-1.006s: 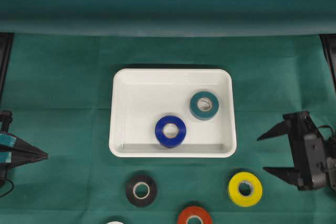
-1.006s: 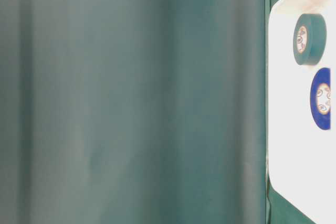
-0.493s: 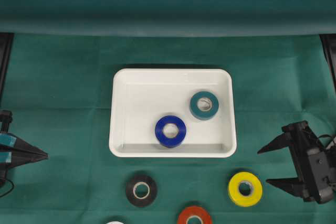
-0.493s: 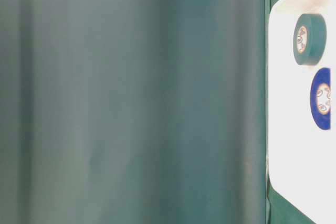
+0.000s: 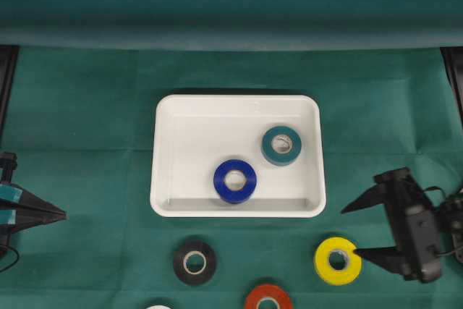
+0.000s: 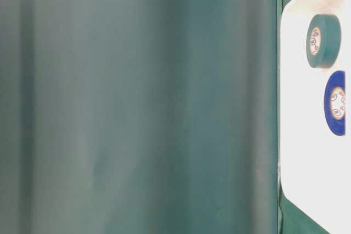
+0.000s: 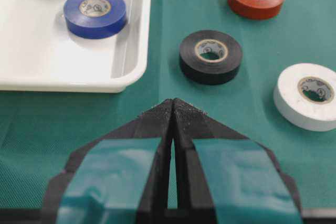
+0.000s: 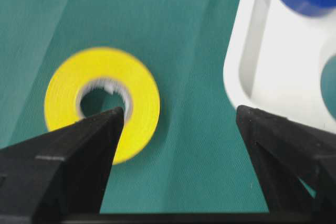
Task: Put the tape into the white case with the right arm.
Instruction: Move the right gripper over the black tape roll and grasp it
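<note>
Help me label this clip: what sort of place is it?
Likely a robot lab tabletop: green cloth over table and backdrop, a shallow glossy white tray, and two black robot grippers at the sides.

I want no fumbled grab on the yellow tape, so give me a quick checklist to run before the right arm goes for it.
1. Right pincer open wide enough for the roll: ok, jaws stand well apart.
2. Right pincer empty: ok, nothing between its fingers.
3. Pincer centred on the yellow tape: not ok; one fingertip is at the roll, the other well off it, nearer the white case.
4. Yellow tape lying flat and apart from other rolls: ok; the red tape is clear of it.
5. Free room in the white case: ok; only the blue tape and teal tape lie inside.
6. Left pincer out of the way: ok, shut at the far left.
</note>
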Robot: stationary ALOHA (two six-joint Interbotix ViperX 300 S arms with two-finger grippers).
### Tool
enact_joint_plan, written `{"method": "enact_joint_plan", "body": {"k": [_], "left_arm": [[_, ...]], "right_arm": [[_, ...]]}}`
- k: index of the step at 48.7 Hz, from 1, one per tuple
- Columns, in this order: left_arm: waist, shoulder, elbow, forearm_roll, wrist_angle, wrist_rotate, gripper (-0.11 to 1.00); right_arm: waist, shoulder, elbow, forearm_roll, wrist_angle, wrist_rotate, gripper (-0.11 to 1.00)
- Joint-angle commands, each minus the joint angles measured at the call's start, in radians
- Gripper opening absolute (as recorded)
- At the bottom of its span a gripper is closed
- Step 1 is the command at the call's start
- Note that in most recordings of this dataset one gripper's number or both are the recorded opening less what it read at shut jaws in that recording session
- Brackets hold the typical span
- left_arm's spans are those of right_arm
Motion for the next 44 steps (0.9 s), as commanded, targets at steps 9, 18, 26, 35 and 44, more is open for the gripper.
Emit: {"method": "enact_joint_plan", "body": {"k": [9, 18, 26, 35, 44], "left_arm": [[-0.002, 0.008, -0.011, -0.002, -0.009, 0.000, 0.00], [-0.002, 0.008, -0.009, -0.002, -0.009, 0.000, 0.00], [-0.002, 0.008, -0.009, -0.002, -0.009, 0.000, 0.00], [-0.002, 0.008, -0.009, -0.002, -0.009, 0.000, 0.00], [-0.002, 0.008, -0.011, -0.002, -0.009, 0.000, 0.00]], "right_arm": [[0.002, 0.199, -0.173, 0.002, -0.017, 0.002, 0.61], [0.003, 0.347, -0.318, 0.002, -0.029, 0.000, 0.61], [0.011, 0.456, -0.431, 0.000, -0.029, -0.003, 0.61], [0.021, 0.541, -0.523, -0.002, -0.029, -0.003, 0.61], [0.051, 0.620, -0.611, -0.002, -0.035, -0.003, 0.60]]}}
